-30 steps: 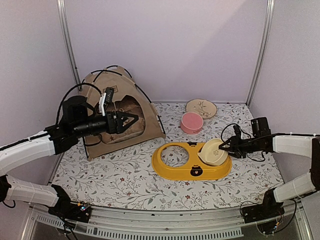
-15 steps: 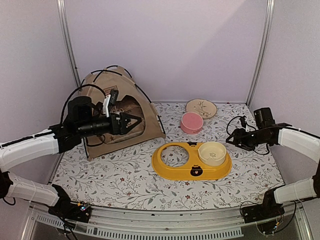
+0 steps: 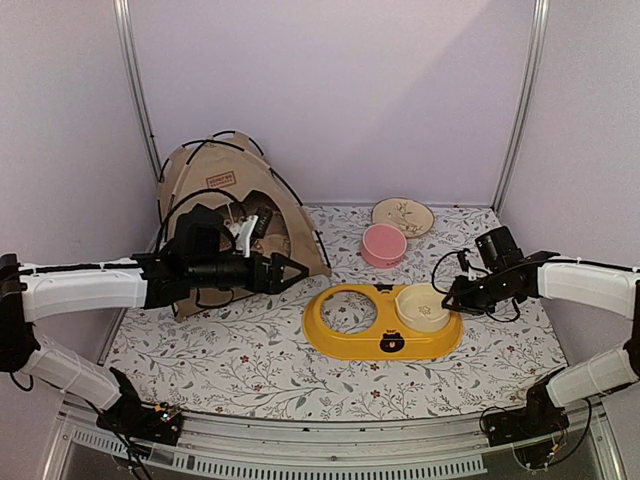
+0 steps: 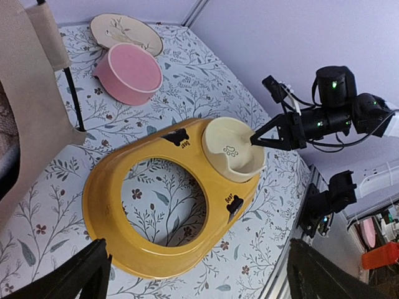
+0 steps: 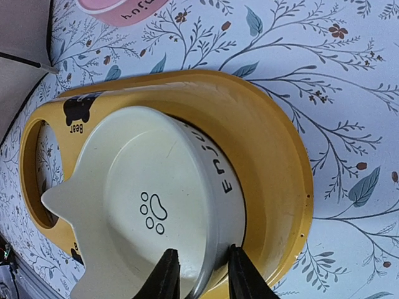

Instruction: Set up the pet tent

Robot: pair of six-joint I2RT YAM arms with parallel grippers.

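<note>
Standing upright at the far left of the mat [image 3: 230, 360], your tent [image 3: 195, 165] has its thin black poles [image 4: 75, 103] arched over the tan fabric. Its brown label [image 3: 220, 180] faces you above the dark doorway.

Your left gripper [image 3: 298, 272] hangs just near and right of that doorway, over the mat. Its jaws are spread wide with nothing between them, and it points right, toward the feeder [image 3: 345, 347].

The yellow feeder lies flat on the mat, right of the tent and nearer to you, apart from it. Its left hole shows the mat through it, and its right hole holds the cream bowl [image 3: 422, 305].

Your right gripper [image 3: 450, 298] reaches in from the right to that bowl's rim. In the wrist view its fingers [image 5: 167, 277] straddle the bowl's wall, one inside and one outside, set close together. You cannot tell whether they actually press on it.

A pink bowl [image 3: 383, 245] sits on the mat just beyond the feeder. A patterned plate [image 3: 403, 215] lies beyond it, near the back wall. Whether the plate and the pink bowl touch, you cannot tell.
</note>
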